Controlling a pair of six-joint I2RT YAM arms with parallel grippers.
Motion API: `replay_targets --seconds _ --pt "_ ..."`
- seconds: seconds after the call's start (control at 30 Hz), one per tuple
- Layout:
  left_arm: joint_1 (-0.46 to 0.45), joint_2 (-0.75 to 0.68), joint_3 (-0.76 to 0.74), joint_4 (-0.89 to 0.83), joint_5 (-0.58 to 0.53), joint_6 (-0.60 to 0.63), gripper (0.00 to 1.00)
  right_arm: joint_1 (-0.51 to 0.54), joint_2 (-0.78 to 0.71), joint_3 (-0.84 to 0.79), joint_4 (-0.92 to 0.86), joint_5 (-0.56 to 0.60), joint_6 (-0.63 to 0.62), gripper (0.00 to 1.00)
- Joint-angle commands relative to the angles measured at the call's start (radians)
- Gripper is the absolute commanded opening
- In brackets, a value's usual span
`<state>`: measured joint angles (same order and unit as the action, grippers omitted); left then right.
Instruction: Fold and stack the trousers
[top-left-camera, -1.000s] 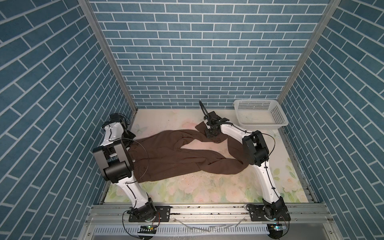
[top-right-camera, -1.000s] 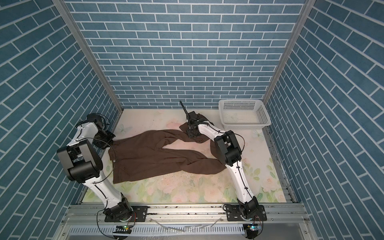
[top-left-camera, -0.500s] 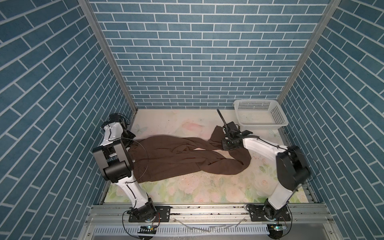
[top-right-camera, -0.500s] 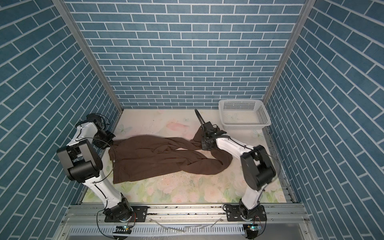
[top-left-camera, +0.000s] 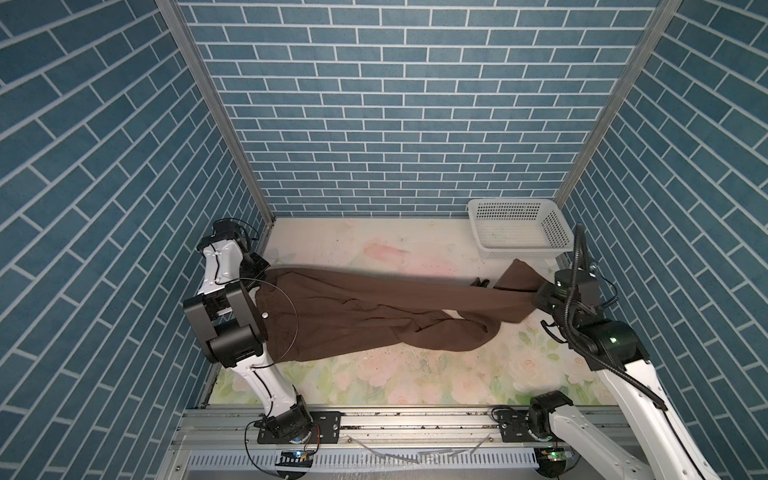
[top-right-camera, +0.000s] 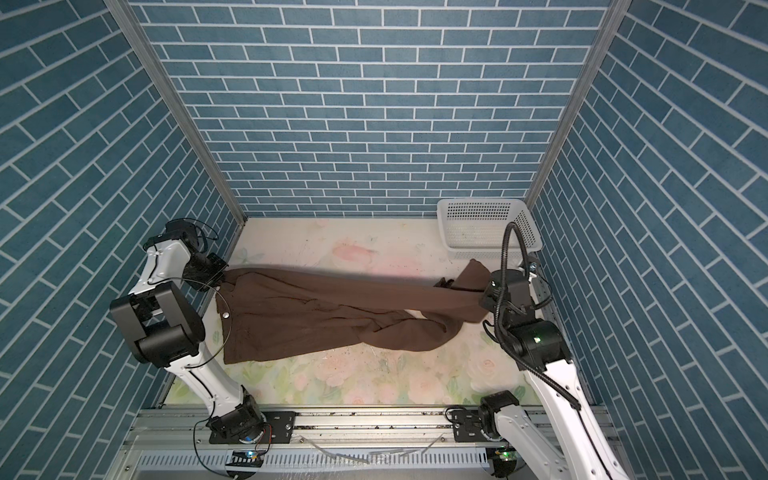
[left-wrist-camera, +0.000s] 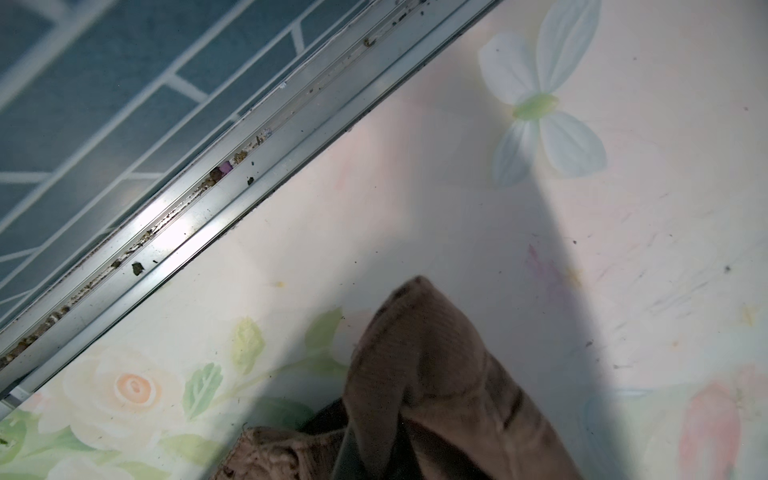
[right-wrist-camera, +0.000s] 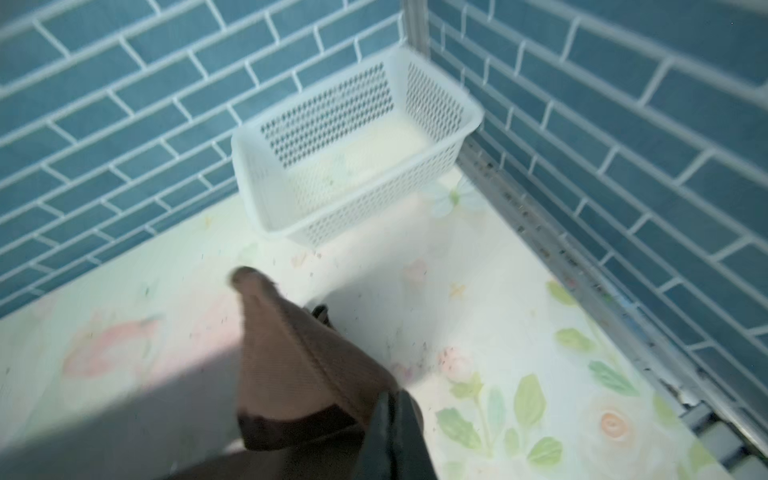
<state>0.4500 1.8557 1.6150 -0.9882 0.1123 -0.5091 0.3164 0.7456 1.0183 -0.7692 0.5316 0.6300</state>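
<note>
Step in hand, as we read it: spreading, not yet folding. The trousers (top-left-camera: 365, 316) are strung across the middle of the flowered table (top-left-camera: 415, 374), waist to the left, legs to the right.

- Left gripper (top-left-camera: 261, 277): pressed together on the waist corner (left-wrist-camera: 415, 353) at the table's left edge. The left wrist view shows brown ribbed cloth bunched up out of the pinch. The button (top-left-camera: 265, 316) lies just in front of it on the waistband.
- Right gripper (top-left-camera: 537, 296): clamped on the hem (right-wrist-camera: 291, 353) of the far leg (top-left-camera: 415, 291), close to the right wall. The free part of the hem stands up in a point above the pinch.
- The far leg runs taut and straight between the two grips and looks lifted off the table along most of its length.
- The near leg (top-left-camera: 449, 336) is held by nothing. It lies on the table, twisted at the knee, its end curled back under the taut leg.

Next move, our judgement: lower the stretched leg flat, then free one gripper to draw the near leg straight alongside or beneath it. Folding over that curl would trap a lump. The cloth is soft and slack, so the tension should go out slowly or the leg will slump crooked.

Containers: one white perforated basket (top-left-camera: 515, 252) in the back right corner, just behind the right gripper. Nothing is in it; the table's pattern shows through its floor in the right wrist view. No folded stack in sight.
</note>
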Motion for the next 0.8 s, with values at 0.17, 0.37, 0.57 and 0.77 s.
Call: replay_targets --seconds 0.17,0.37,0.57,0.77 --pt "0.001 -0.054 0.081 0.005 0.029 0.042 0.0 -0.038 0.034 0.092 0.178 0.358 -0.126 0.0" --pt "-0.026 0.03 0.187 0.006 0.068 0.051 0.0 -0.135 0.236 0.064 0.356 0.177 -0.149 0.0" --pt "-0.073 0.199 0.388 -0.052 0.044 0.062 0.0 -0.252 0.53 0.07 0.501 -0.014 -0.099 0.0" --pt "-0.135 0.345 0.534 -0.061 0.026 0.054 0.36 -0.249 0.814 0.149 0.586 -0.189 -0.098 0.18"
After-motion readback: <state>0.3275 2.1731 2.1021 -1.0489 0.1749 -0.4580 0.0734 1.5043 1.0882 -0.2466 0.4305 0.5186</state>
